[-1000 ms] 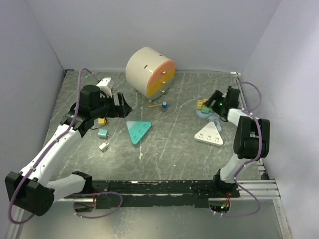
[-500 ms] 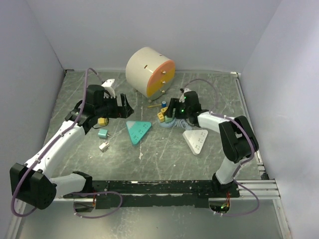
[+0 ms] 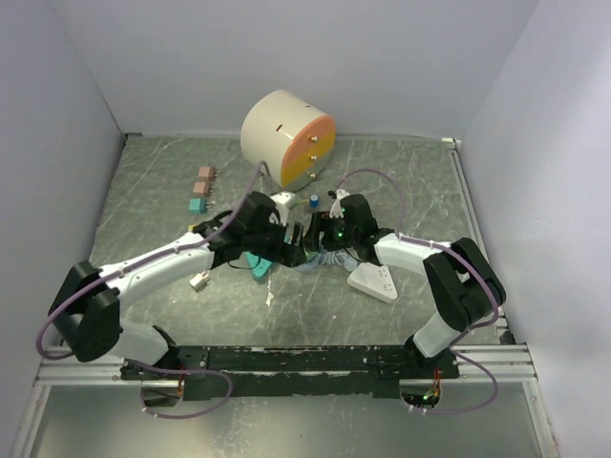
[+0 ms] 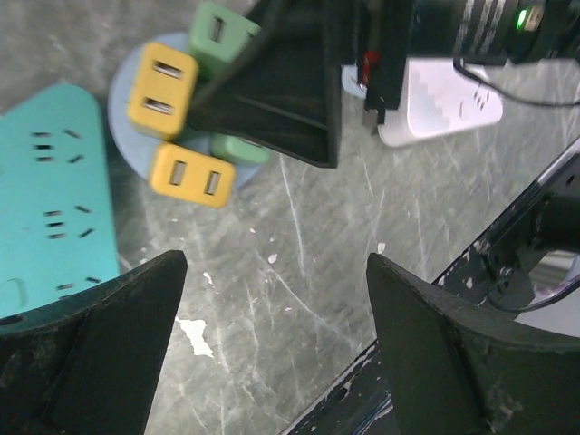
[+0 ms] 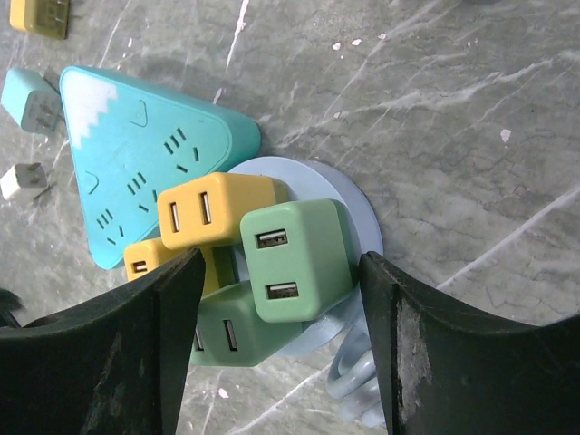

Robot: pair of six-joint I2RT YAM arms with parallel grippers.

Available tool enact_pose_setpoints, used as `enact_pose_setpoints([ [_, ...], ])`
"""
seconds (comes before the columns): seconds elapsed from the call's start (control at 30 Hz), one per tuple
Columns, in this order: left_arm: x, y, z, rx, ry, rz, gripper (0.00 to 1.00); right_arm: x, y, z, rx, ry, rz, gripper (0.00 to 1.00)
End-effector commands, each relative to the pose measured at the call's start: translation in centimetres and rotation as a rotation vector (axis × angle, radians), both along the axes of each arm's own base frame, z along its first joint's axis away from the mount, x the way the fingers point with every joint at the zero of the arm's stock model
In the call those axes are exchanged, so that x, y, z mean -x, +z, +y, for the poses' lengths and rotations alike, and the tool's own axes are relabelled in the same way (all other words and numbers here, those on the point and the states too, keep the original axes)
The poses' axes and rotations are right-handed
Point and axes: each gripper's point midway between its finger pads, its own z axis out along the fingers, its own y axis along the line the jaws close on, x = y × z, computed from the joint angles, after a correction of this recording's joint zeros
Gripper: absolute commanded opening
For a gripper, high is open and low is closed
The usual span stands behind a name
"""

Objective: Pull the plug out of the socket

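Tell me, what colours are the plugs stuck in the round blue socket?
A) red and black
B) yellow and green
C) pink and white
B: the right wrist view shows the round blue socket carrying yellow plugs and green plugs, and no other colours.

Pale-blue round socket [image 5: 361, 225] flat; green plug [image 5: 297, 261], yellow plug [image 5: 213, 210] seated in it.
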Motion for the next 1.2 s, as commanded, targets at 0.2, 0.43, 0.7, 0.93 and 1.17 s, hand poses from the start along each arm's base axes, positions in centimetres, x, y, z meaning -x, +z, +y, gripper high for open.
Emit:
enact_pose_setpoints([
  [0.2, -2.1, -1.6, -2.0, -0.197, -0.047, -0.157, 0.84, 4.4, -5.0, -4.0, 0.112, 0.089, 0.207, 0.68],
  [0.43, -2.8, -3.2, -1.8, -0.281, -0.172, -0.257, 0.82, 4.3, -4.6, -3.7, 0.047, 0.109, 0.213, 0.68],
  [0.7, -2.1, -4.7, -3.1, -0.225, -0.285, -0.297, 0.79, 4.1, -2.2, -1.9, -0.067, 0.152, 0.194, 0.69],
  [0.93, -2.5, -6.1, -4.1, -0.235, -0.312, -0.277, 0.69, 2.6, 1.9, -1.3, -0.215, 0.182, 0.178, 0.7],
  [1.17, -1.7, -7.2, -4.0, -0.231, -0.32, -0.225, 0.7, 1.6, 4.5, -2.8, -0.254, 0.155, 0.137, 0.73],
])
